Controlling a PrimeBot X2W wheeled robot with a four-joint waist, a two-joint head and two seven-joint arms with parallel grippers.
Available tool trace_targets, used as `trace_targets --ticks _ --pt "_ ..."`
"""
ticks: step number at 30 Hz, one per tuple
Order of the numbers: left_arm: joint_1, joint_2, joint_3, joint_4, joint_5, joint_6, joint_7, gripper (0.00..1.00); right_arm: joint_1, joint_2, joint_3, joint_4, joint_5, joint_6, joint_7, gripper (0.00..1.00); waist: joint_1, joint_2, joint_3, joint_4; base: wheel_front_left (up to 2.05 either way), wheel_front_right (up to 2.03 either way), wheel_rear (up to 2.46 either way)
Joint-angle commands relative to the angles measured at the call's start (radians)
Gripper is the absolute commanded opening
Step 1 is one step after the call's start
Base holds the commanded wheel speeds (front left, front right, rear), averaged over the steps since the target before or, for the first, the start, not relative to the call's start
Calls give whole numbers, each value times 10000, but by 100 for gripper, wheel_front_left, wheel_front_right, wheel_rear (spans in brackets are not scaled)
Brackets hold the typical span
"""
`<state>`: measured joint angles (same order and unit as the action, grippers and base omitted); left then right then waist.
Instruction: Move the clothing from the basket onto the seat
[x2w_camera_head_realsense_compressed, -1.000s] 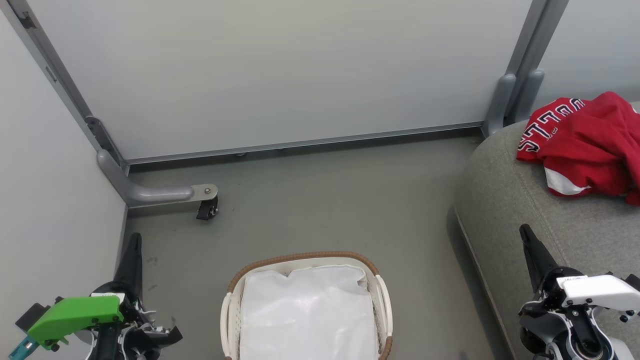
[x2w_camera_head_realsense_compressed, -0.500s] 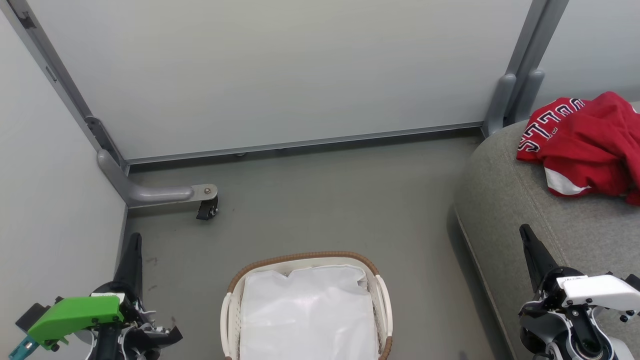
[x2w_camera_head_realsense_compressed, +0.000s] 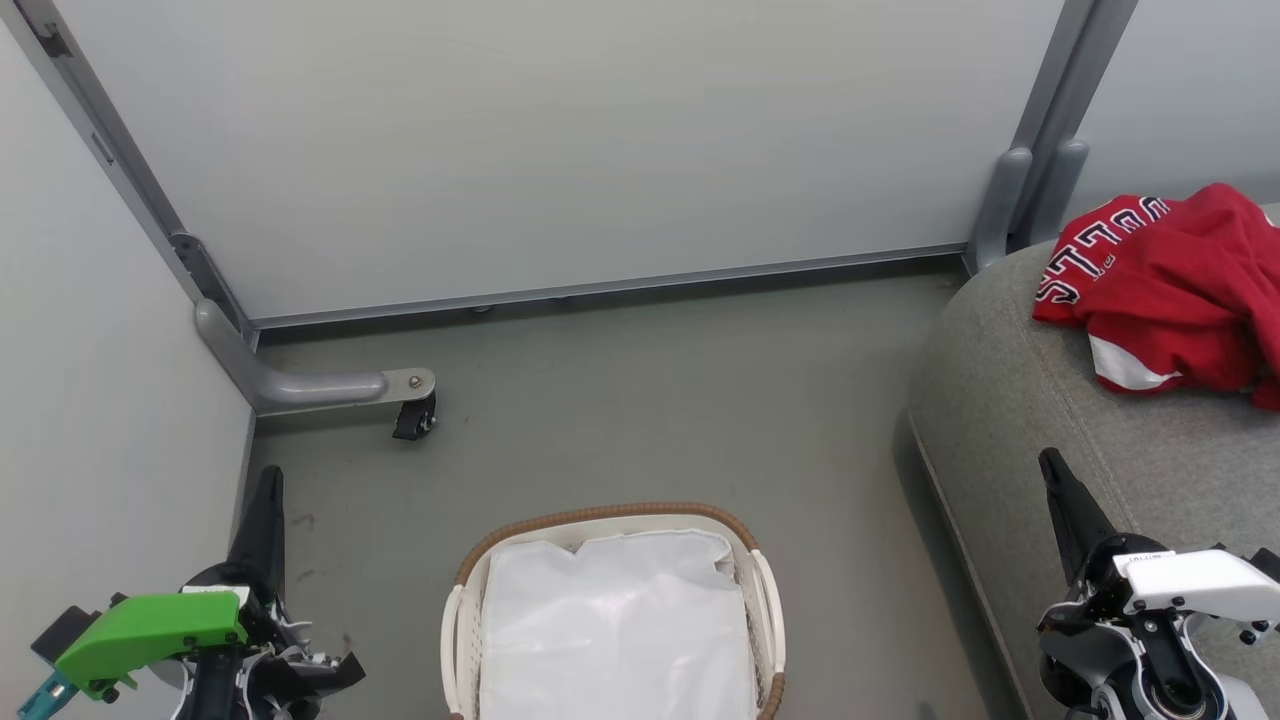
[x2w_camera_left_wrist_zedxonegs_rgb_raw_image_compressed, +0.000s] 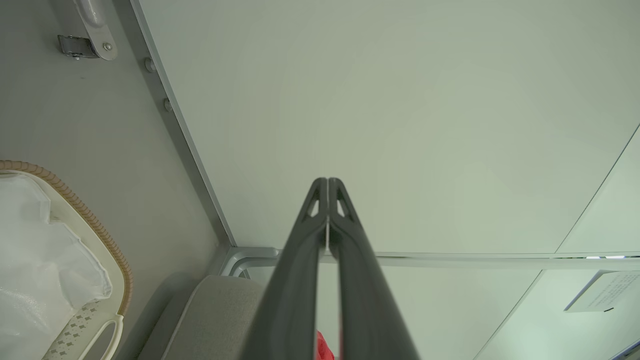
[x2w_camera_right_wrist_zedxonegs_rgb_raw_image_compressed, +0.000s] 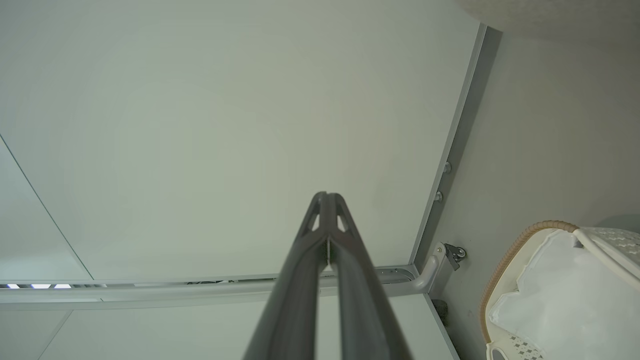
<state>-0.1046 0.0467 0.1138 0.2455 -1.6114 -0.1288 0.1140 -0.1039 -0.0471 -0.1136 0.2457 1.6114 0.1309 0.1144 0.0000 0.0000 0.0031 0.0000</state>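
The red clothing (x2w_camera_head_realsense_compressed: 1175, 285), with white panels and white block letters, lies crumpled on the grey seat (x2w_camera_head_realsense_compressed: 1040, 400) at the right. On the floor at the bottom centre stands the white basket (x2w_camera_head_realsense_compressed: 610, 518) with its brown rim, holding just a white liner (x2w_camera_head_realsense_compressed: 615, 625). My left gripper (x2w_camera_head_realsense_compressed: 268, 478) is shut at the lower left, empty, left of the basket. Over the seat's front at the lower right, my right gripper (x2w_camera_head_realsense_compressed: 1050, 462) is shut and empty too. The wrist views show the left gripper (x2w_camera_left_wrist_zedxonegs_rgb_raw_image_compressed: 327, 181) and right gripper (x2w_camera_right_wrist_zedxonegs_rgb_raw_image_compressed: 326, 195) with fingers pressed together, and the basket (x2w_camera_left_wrist_zedxonegs_rgb_raw_image_compressed: 90, 220) (x2w_camera_right_wrist_zedxonegs_rgb_raw_image_compressed: 515, 250) at their edges.
Pale partition panels (x2w_camera_head_realsense_compressed: 560, 140) wall the space at the back and left. A grey panel foot with a black caster (x2w_camera_head_realsense_compressed: 412, 418) juts onto the grey floor (x2w_camera_head_realsense_compressed: 650, 400) between basket and back wall. Another grey post (x2w_camera_head_realsense_compressed: 1010, 200) stands by the seat's back corner.
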Motion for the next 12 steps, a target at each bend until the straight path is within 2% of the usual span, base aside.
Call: trace_targets --ticks 1,12 --pt "-91 66 21 -21 -31 -38 35 0 -86 -60 -17 -37 32 -3 30 0 0 0 0 0 0 0 0" --pt "-91 66 20 -22 -32 -38 35 0 -86 -60 -17 -36 32 -3 30 0 0 0 0 0 0 0 0"
